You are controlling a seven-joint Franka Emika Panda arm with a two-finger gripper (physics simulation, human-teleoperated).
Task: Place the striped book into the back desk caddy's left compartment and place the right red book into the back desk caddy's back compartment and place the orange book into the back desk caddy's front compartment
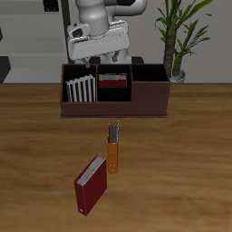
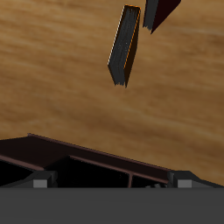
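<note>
Exterior view: the back desk caddy (image 1: 114, 100) sits toward the bench's back edge, with the arm raised behind and above it. The striped book (image 1: 80, 88) stands upright in the left compartment (image 1: 80, 91), and the right red book (image 1: 112, 80) rests in the back compartment (image 1: 113, 82), so two of the three placements look done. The front compartment (image 1: 114, 94) appears unfilled. The orange book (image 1: 113, 149) stands upright on the bench (image 1: 190, 172) just before the caddy. Another red book (image 1: 91, 184) lies nearer the bench's front edge, close beside the orange one; it is no part of the task. A potted plant (image 1: 181, 36) stands at the bench's back edge beside the caddy.

Wrist view: the camera looks down past the caddy's rim and dividers to the orange book (image 2: 124, 45) on the bare wood, with a corner of the red book (image 2: 159, 12) beside it. The end effector's fingers are not clearly visible, so whether it is released or clenched cannot be told; it seems to carry nothing. The likely next step is reaching down for the orange book.
</note>
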